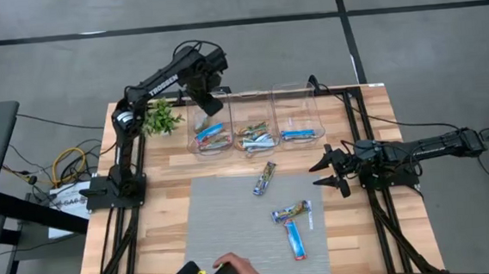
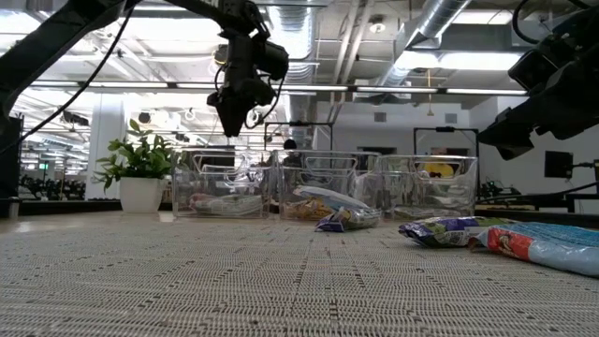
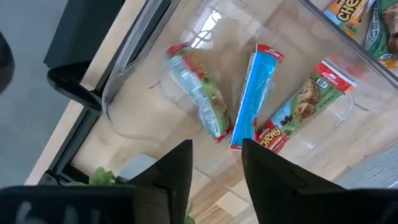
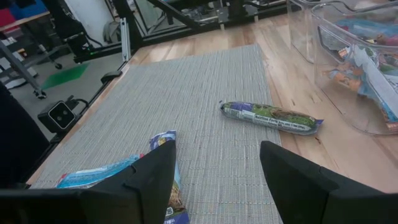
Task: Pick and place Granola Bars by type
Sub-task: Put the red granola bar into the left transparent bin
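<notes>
My left gripper [image 1: 205,103] hangs open and empty above the left clear bin [image 1: 212,132]. In the left wrist view its fingers [image 3: 216,168] frame that bin's floor, where three bars lie: a silver-green one [image 3: 200,93], a bright blue one [image 3: 254,93] and a green-and-red one [image 3: 305,106]. My right gripper [image 1: 326,171] is open and raised above the table at the mat's right edge, touching nothing. Three granola bars rest flat on the grey mat: a silver-green one [image 1: 265,179] [image 4: 270,116], a multicoloured one [image 1: 291,211] [image 4: 166,155] and a blue one [image 1: 296,239] [image 4: 93,175].
The middle bin [image 1: 254,128] holds several bars and the right bin [image 1: 299,120] holds a blue one. A small green plant [image 1: 161,119] stands left of the bins. A person's hand [image 1: 237,271] with a dark object is at the table's near edge.
</notes>
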Action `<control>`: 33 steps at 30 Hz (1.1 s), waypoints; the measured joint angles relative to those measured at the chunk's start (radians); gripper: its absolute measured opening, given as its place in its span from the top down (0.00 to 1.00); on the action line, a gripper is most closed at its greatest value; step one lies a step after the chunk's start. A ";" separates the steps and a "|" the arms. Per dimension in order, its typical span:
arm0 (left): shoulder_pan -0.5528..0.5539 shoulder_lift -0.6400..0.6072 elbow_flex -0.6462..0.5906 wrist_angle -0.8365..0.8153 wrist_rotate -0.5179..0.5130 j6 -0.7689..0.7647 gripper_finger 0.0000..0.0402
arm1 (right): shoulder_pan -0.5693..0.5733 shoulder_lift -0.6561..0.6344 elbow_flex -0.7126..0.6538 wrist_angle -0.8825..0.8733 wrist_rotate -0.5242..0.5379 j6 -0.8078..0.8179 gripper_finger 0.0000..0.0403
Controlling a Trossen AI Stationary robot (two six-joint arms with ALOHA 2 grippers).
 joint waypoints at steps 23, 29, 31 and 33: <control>-0.194 -0.097 -0.265 0.102 0.033 -0.092 0.63 | 0.000 0.000 0.000 0.000 0.000 0.000 0.44; -0.248 -0.352 -0.647 0.482 0.127 -0.252 0.63 | 0.000 0.000 0.000 0.000 0.000 0.000 0.44; -0.270 -0.448 -0.769 0.622 0.155 -0.328 0.63 | 0.000 0.000 0.000 0.000 0.000 0.000 0.44; -0.302 -0.537 -0.890 0.765 0.167 -0.406 0.63 | 0.000 0.000 0.000 0.000 0.000 0.000 0.44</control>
